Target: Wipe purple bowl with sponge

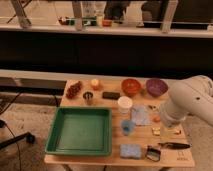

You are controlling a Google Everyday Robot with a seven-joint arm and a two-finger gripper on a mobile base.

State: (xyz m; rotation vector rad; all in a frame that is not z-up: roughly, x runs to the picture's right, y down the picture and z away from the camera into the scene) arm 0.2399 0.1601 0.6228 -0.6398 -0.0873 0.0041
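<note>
Where the bulky white robot arm (192,102) reaches in from the right over the light wooden table (75,161), the claw (167,116) is taken to lie at the arm's low end, above the right part of the tabletop. It is not made out apart from the arm, so whether it is wide, narrow or holding anything cannot be told.

The purple round bowl (156,87) is seen beyond the claw, at the table's far edge, apart from it and untouched. Just left of that bowl an orange-brown round bowl (130,86) is set. The pale blue rectangular sponge (131,150) is found nearer than the claw and to its left, lying flat at the front edge, well apart from the purple round bowl.

Left of the claw a white plastic cup (124,104) is stood, with a crumpled pale blue cloth (141,115) between cup and claw. Far to the left the deep green rectangular tray (56,131) is placed. A slim black utensil (173,145) is laid on the near side of the claw, near the front right corner.
</note>
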